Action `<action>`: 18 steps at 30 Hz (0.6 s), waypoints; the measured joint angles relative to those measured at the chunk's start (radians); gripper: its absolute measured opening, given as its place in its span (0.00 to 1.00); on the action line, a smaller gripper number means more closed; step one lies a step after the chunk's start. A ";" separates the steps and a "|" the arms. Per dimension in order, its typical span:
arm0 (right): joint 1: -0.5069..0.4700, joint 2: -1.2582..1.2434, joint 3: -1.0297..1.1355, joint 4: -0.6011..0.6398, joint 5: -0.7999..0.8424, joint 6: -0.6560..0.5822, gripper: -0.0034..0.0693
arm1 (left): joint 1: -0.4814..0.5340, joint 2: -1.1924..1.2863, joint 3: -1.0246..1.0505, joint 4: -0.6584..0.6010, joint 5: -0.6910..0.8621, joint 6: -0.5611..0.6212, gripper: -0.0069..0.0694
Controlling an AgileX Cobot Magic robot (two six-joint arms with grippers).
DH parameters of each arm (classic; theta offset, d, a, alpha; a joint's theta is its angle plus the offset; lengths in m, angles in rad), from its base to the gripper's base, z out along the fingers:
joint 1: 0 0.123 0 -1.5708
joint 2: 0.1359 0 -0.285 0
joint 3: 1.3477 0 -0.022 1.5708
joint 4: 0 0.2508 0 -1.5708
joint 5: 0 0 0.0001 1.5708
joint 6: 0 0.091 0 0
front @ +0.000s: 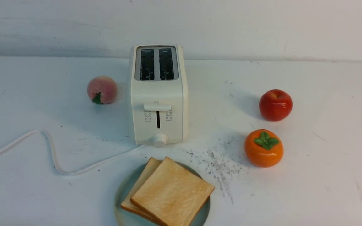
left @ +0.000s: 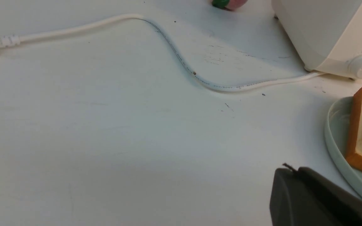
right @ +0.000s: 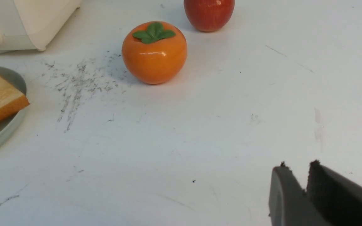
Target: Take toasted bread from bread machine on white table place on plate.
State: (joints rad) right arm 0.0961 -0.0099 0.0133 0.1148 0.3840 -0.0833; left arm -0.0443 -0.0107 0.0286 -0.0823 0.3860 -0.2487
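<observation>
The left gripper (left: 289, 169) is hanging with its fingers together, so a low sweep away from the table's (front: 83, 201) near edge could be snagging the cord (front: 97, 164). Both slices (front: 173, 191) are lying stacked askew on the plate (front: 118, 201) by that edge, the top one overhanging its rim, so a bump from the right gripper (right: 300, 175), its fingers standing slightly apart, could be tipping it off.
</observation>
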 joint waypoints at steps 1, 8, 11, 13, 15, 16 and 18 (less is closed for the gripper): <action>0.000 0.000 0.000 0.000 0.000 0.000 0.21 | 0.000 0.000 0.000 0.000 0.000 0.000 0.07; 0.000 0.000 0.000 0.000 0.000 0.000 0.22 | 0.000 0.000 0.000 0.000 0.000 0.000 0.07; 0.000 0.000 0.000 0.000 0.000 0.000 0.23 | 0.000 0.000 0.000 0.000 0.000 0.000 0.07; 0.000 0.000 0.000 0.000 0.000 0.000 0.23 | 0.000 0.000 0.000 0.000 0.000 0.000 0.07; 0.000 0.000 0.000 0.000 0.000 0.000 0.23 | 0.000 0.000 0.000 0.000 0.000 0.000 0.07; 0.000 0.000 0.000 0.000 0.000 0.000 0.23 | 0.000 0.000 0.000 0.000 0.000 0.000 0.07; 0.000 0.000 0.000 0.000 0.000 0.000 0.24 | 0.000 0.000 0.000 0.000 0.000 0.000 0.07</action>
State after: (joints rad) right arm 0.0961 -0.0099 0.0133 0.1145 0.3840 -0.0833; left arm -0.0443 -0.0107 0.0286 -0.0823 0.3860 -0.2487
